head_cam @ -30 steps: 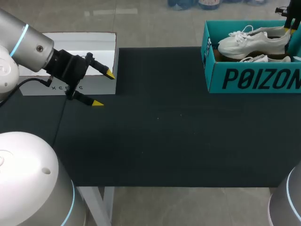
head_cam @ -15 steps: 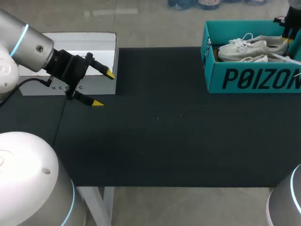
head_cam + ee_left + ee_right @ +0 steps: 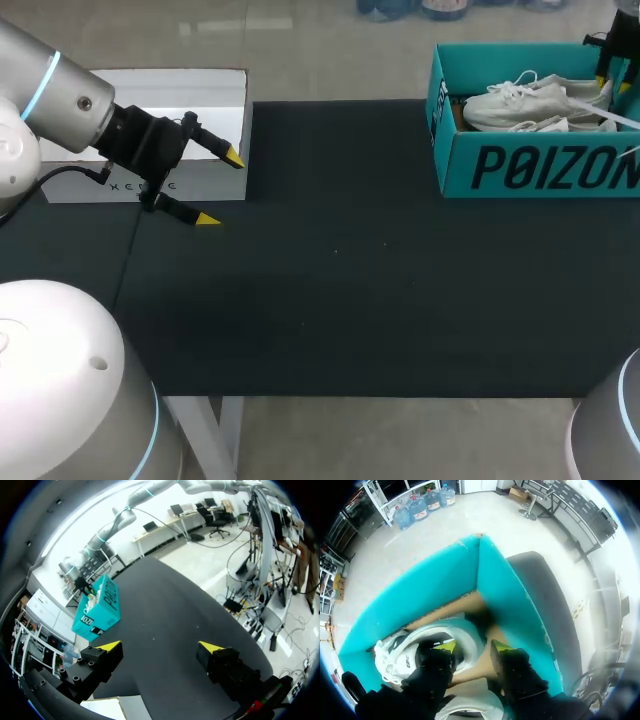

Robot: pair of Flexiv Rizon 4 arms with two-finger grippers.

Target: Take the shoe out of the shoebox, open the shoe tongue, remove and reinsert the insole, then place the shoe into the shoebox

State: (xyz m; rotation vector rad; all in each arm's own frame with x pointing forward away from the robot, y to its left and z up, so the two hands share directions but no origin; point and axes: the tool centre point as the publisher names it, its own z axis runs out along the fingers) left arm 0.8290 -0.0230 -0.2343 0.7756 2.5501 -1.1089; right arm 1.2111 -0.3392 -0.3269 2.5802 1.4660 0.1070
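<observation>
The shoe (image 3: 530, 98) is laid in the shoebox (image 3: 540, 168) at far right, its heel flanked by the right fingers (image 3: 447, 646), held apart. The left fingers (image 3: 107, 646) are spread over the worktop's (image 3: 350, 290) left.

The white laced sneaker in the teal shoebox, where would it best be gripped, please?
Probably by the heel collar, from straight above: the white laced sneaker lies sole-down in the teal cardboard shoebox, whose walls block its sides.
</observation>
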